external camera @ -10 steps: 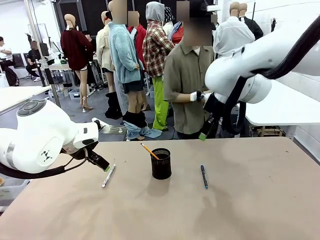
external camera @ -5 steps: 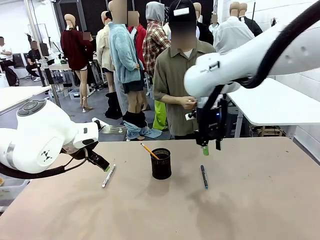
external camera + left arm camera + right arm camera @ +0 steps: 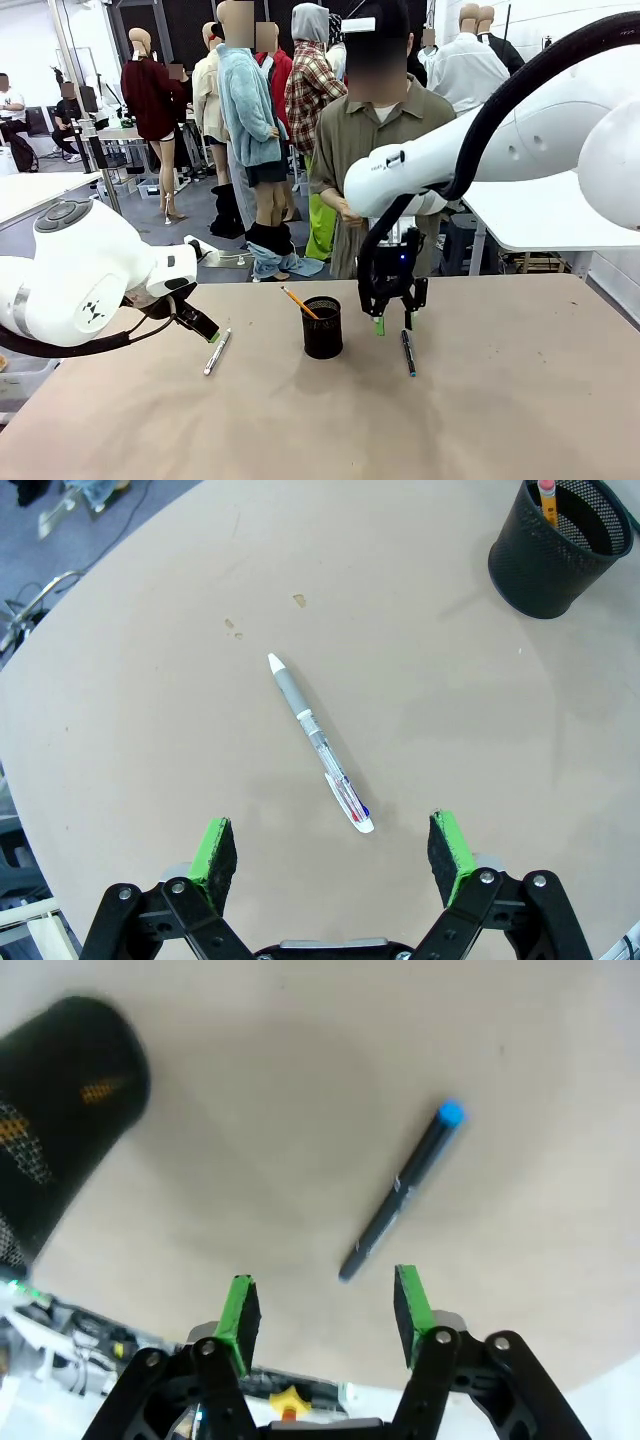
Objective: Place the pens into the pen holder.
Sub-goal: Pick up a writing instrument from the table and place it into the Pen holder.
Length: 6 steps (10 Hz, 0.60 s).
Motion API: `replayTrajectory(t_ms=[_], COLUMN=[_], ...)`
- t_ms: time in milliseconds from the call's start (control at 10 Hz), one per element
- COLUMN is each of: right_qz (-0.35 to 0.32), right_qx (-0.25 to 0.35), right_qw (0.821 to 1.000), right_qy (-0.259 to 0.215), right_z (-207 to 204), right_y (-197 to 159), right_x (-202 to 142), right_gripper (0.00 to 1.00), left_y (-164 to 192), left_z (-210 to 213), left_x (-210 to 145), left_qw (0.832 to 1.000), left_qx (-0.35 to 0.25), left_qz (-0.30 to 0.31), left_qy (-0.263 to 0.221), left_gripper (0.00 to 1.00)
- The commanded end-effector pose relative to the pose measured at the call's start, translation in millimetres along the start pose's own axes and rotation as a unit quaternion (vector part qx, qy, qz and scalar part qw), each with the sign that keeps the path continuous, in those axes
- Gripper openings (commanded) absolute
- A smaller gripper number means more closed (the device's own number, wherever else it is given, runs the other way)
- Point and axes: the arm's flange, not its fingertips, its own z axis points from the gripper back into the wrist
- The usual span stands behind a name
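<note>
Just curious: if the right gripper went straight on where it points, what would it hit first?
Probably the dark pen on the table: its near end lies in line with the open right gripper. Depth is unclear.

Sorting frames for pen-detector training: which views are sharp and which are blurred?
Left wrist view: sharp, the white pen crisp, with faint shadows under even light. Right wrist view: blurred, the pen holder smeared and the dark pen soft-edged. Front view: the table sharp, no glare.
</note>
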Motion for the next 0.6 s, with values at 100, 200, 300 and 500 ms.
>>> replayTrajectory(t_ms=[100, 200, 300, 500], right_qz=[-0.026, -0.019, -0.047, -0.052], right_qx=[-0.030, -0.037, -0.049, -0.045], right_qw=[0.998, 0.997, 0.994, 0.993], right_qy=[-0.048, -0.071, -0.085, -0.094], right_z=[-33, -39, -40, -42], right_y=[-10, -17, -21, -25], right_x=[-5, -8, -12, -12], right_gripper=[0.68, 0.68, 0.68, 0.68], left_y=[2, 2, 2, 2], left_z=[1, 1, 1, 1], left_x=[-1, -1, -1, -1], left_qw=[1.000, 1.000, 1.000, 1.000], left_qx=[0.000, 0.000, 0.000, 0.000], left_qz=[0.002, 0.002, 0.002, 0.002], left_qy=[-0.001, -0.001, -0.001, -0.001], left_gripper=[1.00, 1.00, 1.00, 1.00])
